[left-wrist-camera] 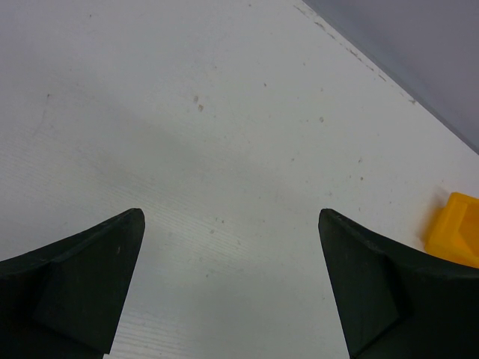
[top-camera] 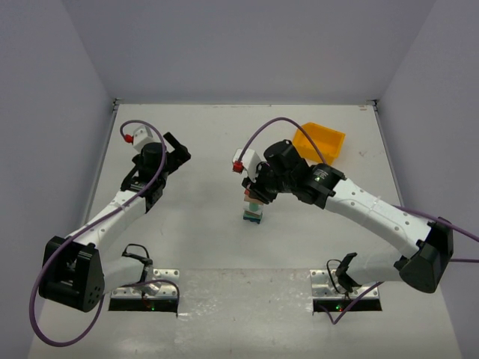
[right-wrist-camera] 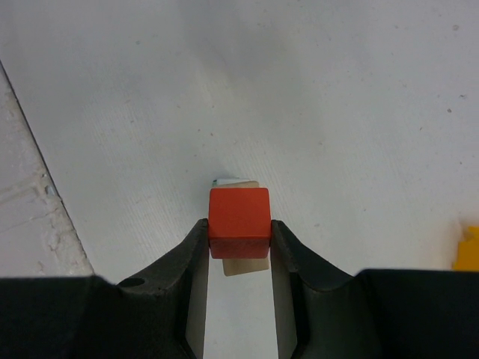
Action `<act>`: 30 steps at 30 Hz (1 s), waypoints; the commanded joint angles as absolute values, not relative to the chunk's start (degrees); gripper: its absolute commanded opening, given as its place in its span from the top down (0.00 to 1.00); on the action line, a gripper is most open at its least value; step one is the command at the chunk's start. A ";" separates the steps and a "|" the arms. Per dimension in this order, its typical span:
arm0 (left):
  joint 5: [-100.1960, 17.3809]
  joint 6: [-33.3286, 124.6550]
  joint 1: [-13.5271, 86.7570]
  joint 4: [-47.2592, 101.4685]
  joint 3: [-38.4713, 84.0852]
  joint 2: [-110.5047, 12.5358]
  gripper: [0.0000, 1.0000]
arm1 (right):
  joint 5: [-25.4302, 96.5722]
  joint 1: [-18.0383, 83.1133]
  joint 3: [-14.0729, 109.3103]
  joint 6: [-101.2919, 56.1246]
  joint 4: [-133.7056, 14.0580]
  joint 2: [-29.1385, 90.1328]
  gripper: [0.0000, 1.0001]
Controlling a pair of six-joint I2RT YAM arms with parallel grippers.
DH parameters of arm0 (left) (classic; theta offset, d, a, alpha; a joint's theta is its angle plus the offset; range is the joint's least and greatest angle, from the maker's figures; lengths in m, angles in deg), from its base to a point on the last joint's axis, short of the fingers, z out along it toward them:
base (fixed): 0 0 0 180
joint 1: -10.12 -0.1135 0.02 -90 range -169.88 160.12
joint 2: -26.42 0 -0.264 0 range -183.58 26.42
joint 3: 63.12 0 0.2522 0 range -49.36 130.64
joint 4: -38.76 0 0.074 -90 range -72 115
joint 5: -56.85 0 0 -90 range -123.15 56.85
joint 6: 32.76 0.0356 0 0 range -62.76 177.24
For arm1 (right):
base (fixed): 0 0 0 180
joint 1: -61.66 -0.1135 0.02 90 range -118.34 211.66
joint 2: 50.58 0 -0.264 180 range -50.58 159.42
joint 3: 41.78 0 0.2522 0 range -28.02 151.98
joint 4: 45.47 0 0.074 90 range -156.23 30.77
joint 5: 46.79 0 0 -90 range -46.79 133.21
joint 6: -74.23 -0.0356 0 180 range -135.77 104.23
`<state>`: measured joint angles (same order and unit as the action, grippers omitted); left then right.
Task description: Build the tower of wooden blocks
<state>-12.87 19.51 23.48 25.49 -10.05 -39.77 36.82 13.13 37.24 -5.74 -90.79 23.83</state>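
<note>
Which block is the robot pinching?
The red block, the topmost one. The right gripper squeezes its two sides; the tan block only peeks out beneath it.

My left gripper (left-wrist-camera: 230, 217): bare white tabletop (left-wrist-camera: 224, 112) ahead, yellow plastic bin (left-wrist-camera: 456, 228) blocking right; mid-table obstacle, short painted wooden block tower (top-camera: 252, 212).

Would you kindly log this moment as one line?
right hand: shut on red block, above tower | left hand: open, empty | yellow bin: back right
</note>
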 commanded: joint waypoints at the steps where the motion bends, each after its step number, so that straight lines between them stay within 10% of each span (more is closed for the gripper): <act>1: -13.59 20.11 23.47 27.99 -10.25 -38.44 0.00 | 38.56 12.97 37.41 -7.75 -90.11 23.09 0.76; 30: -14.25 20.24 23.47 28.17 -10.34 -38.71 0.00 | 39.11 12.97 36.00 -8.65 -89.96 25.29 0.70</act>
<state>-13.87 19.52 23.48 25.64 -10.05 -39.77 38.71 13.13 36.15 -8.13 -91.32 24.93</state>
